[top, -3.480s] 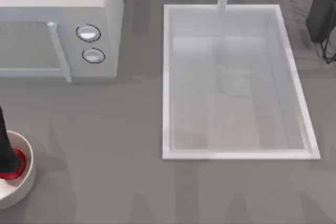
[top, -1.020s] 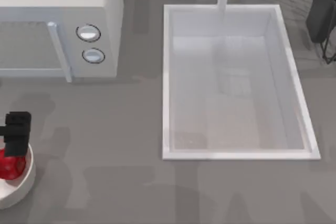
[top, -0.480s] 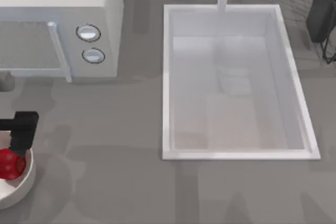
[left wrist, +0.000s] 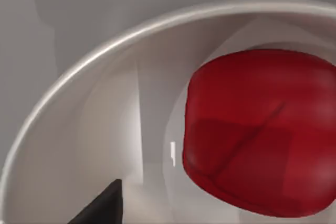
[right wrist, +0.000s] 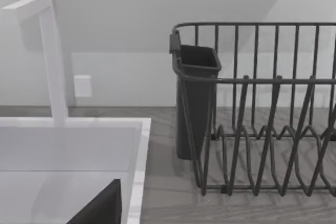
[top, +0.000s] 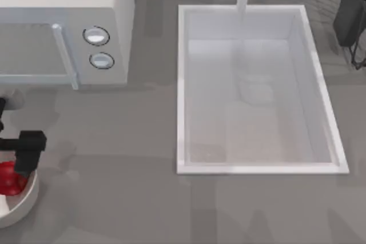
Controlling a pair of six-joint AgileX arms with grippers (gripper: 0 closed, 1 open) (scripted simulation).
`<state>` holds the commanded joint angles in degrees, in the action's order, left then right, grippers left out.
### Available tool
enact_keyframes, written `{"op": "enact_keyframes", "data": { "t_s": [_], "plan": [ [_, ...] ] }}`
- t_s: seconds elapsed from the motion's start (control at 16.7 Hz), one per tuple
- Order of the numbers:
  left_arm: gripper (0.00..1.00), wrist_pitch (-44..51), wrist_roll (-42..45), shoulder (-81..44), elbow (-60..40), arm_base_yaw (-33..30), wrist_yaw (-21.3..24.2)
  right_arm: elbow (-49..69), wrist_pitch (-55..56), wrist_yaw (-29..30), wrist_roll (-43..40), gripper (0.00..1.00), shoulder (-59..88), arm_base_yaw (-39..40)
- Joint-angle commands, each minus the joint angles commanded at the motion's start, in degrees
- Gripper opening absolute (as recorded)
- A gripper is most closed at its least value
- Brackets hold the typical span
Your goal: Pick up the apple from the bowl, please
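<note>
- The bowl [top: 26, 203] sits at the near left corner of the table, partly cut off by the edge of the top view, well apart from the sink [top: 182, 90].
- The apple [top: 8, 178] lies inside the bowl; from above it is half covered by the dark block of the left arm.
- The left gripper [top: 24, 154] hangs over the bowl's rim, just beside the apple. I cannot tell whether its fingers are open or closed.
- In the left wrist view the apple [left wrist: 262, 132] is large and glossy red against the bowl's pale inner wall [left wrist: 100, 129], with the thick rim curving around it. 1 dark fingertip [left wrist: 102, 208] shows at the edge, apart from the apple.
- A microwave [top: 63, 27] with 2 round knobs [top: 96, 36] stands at the far left of the table.
- The right arm is parked by the far right; its wrist view looks at a dark wire dish rack [right wrist: 262, 114] with a cutlery holder [right wrist: 195, 98], the white faucet [right wrist: 52, 56] and the sink's corner [right wrist: 131, 145].
</note>
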<state>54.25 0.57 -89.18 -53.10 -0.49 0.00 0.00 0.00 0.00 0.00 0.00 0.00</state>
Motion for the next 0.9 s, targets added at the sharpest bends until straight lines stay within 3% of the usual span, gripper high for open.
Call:
{"op": "enact_keyframes", "data": {
  "t_s": [0.36, 0.72, 0.9],
  "plan": [
    [1.0, -17.94, 0.25, -7.81, 9.08, 0.07, 0.01, 0.0, 0.0, 0.0, 0.0, 1.0, 0.0, 0.0],
    [1.0, -19.93, 0.29, -9.1, 10.5, 0.08, 0.01, 0.0, 0.0, 0.0, 0.0, 1.0, 0.0, 0.0],
    [0.77, -19.93, 0.29, -9.1, 10.5, 0.08, 0.01, 0.0, 0.0, 0.0, 0.0, 1.0, 0.0, 0.0]
  ]
}}
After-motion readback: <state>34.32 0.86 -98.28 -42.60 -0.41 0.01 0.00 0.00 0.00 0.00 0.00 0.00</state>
